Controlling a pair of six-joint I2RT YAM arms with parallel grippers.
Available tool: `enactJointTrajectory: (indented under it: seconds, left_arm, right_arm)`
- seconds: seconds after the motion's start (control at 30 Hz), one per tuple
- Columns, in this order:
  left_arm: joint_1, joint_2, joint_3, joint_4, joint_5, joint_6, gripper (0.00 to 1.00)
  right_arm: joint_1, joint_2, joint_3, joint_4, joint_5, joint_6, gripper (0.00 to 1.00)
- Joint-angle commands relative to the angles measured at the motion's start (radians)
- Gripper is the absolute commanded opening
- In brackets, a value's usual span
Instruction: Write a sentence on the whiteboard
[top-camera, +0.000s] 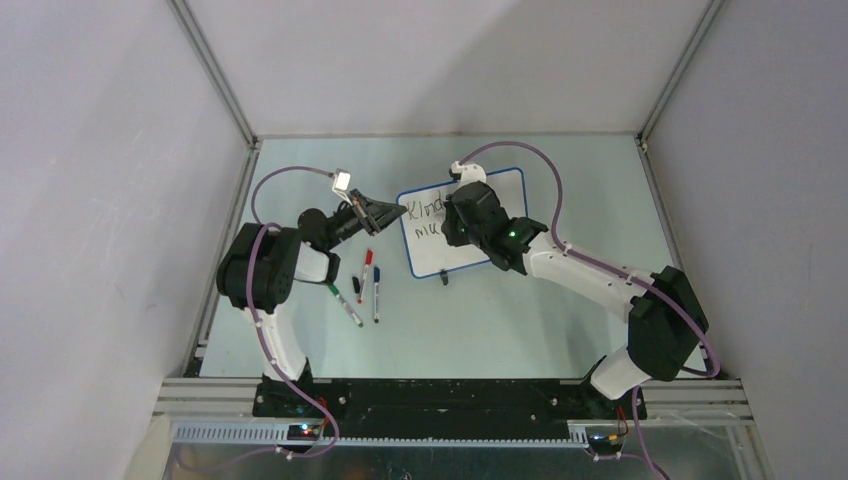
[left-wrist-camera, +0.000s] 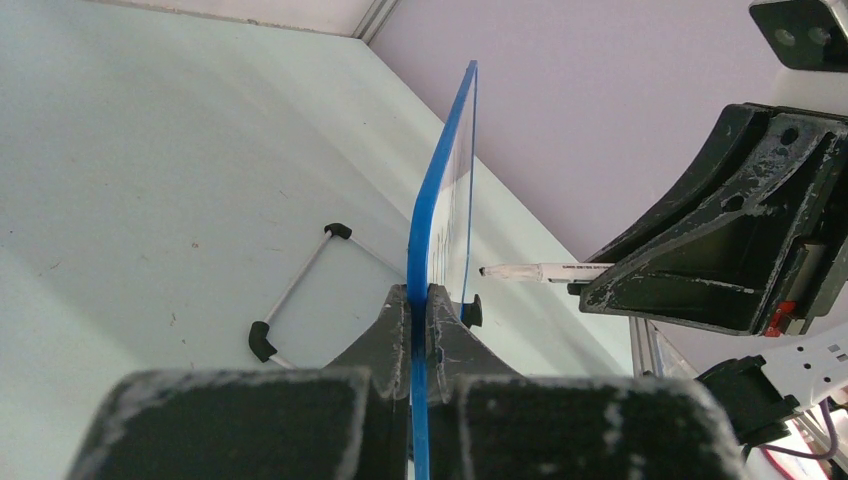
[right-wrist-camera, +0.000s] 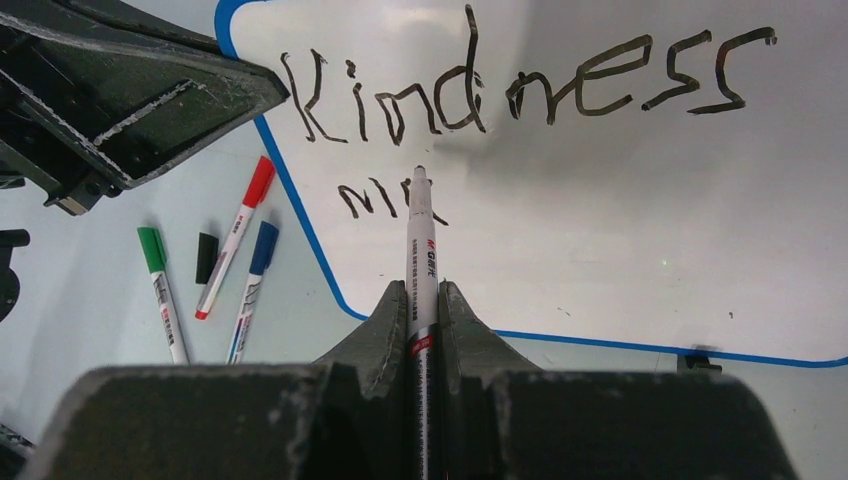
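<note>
From above, you see the whiteboard (top-camera: 500, 188) mid-worktop (top-camera: 500, 320). At your left wrist, the left pincer (left-wrist-camera: 420, 298) is clamped tight on its blue rim. At your right wrist, the right pincer (right-wrist-camera: 413, 292) is closed on a marker (right-wrist-camera: 418, 240) — tip at the sentence (right-wrist-camera: 500, 95), by its second line's few strokes.

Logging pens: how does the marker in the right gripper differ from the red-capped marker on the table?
The held marker is uncapped, tip at the whiteboard; the red-capped marker has its cap on. The held marker is clamped in the right gripper; the red-capped marker lies loose on the table. Both have white barrels.
</note>
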Motion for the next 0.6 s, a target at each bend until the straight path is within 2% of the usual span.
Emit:
enactJointTrajectory:
  seconds: [0.0, 0.57]
  left_arm:
    - [0.007, -0.05, -0.009, 0.053, -0.001, 0.036, 0.0]
    - [0.008, -0.05, -0.007, 0.053, -0.001, 0.034, 0.0]
  right_arm:
    - [-0.007, -0.007, 0.005, 0.052, 0.022, -0.009, 0.0]
    - [-0.029, 0.028, 0.022, 0.035, 0.005, 0.001, 0.0]
